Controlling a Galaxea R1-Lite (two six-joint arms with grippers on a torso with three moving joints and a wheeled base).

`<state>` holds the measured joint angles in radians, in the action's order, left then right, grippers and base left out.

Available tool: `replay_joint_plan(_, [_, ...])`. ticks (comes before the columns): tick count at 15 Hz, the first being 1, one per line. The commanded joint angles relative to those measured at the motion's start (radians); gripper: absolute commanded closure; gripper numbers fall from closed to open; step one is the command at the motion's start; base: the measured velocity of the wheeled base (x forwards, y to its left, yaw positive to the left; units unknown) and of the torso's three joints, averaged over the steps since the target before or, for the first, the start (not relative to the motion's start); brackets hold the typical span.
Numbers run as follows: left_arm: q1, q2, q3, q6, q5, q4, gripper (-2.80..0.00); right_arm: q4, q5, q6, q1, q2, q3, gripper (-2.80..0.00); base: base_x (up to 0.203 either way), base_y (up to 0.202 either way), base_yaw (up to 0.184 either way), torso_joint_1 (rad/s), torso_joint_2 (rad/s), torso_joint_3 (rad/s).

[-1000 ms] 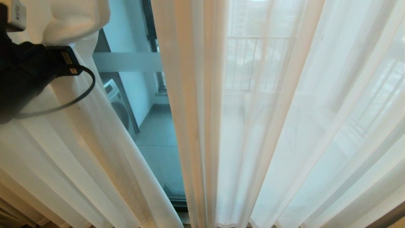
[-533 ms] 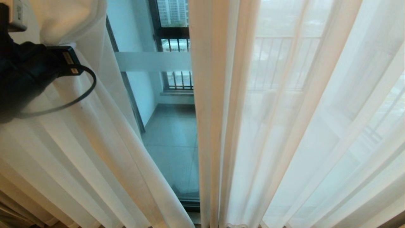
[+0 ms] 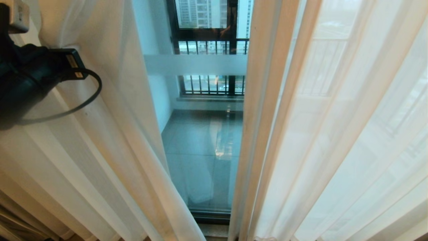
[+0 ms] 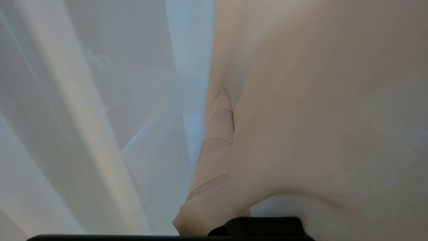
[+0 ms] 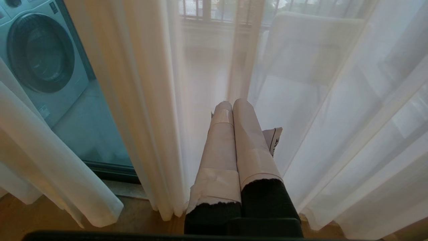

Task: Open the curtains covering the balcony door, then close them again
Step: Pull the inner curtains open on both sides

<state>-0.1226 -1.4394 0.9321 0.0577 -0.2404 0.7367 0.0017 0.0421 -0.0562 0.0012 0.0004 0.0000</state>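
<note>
The sheer white curtains hang parted in the head view, a left panel [image 3: 110, 134] and a right panel [image 3: 334, 117]. Between them shows the balcony door's glass [image 3: 200, 150] with its frosted white band [image 3: 195, 64]. My left arm [image 3: 26, 77] is at the upper left, its gripper buried in bunched fabric of the left panel. In the left wrist view the left gripper [image 4: 227, 100] is shut on the curtain [image 4: 317, 117], which drapes over one taped finger [image 4: 214, 150]. My right gripper [image 5: 232, 103] is shut and empty, low beside the curtain folds [image 5: 143, 100].
Behind the glass lie a tiled balcony floor [image 3: 187, 134] and a black-barred railing window [image 3: 210, 43]. A washing machine [image 5: 40, 53] stands on the balcony. The door's dark bottom frame [image 3: 210, 216] meets a pale stone sill before the wooden floor [image 5: 140, 211] at the curtain hems.
The whole head view has shifted, so the camera moved. The gap between the panels has widened, baring more glass and the railing window. My left arm keeps its place in the picture.
</note>
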Motion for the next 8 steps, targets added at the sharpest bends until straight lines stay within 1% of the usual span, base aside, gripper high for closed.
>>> replay_joint_plan(1, [0.000,-0.003,-0.001,0.001,-0.002,0.004,0.00,0.000,0.001,-0.001,0.000,0.000,0.000,0.00,0.000,0.183,0.003,0.005,0.00,0.000])
replay_joint_plan(8, [0.000,-0.010,0.002,0.001,-0.002,0.004,0.00,0.000,0.001,-0.001,0.000,0.000,0.000,0.00,0.000,0.181,0.003,0.002,0.00,0.003])
